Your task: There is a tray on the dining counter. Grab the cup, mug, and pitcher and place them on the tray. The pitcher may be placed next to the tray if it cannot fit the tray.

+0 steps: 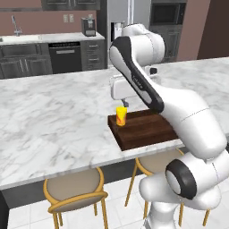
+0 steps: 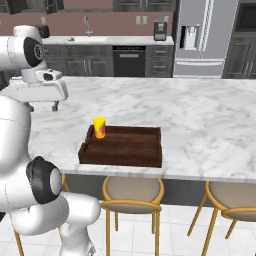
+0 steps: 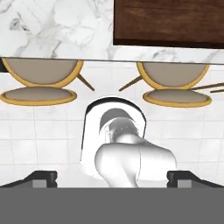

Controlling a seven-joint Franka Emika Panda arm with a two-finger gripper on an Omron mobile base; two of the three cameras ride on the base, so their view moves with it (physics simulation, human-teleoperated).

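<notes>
the counter is showing polished white marble with grey veins. the tray is looking like dark, matt wood. the cup is appearing smooth yellow plastic. the stools are wearing matt beige cushions.

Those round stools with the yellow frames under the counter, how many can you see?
3. One stool sits just below the tray, another stool farther right, and a third stool to the tray's left. The robot's body may hide part of one.
</notes>
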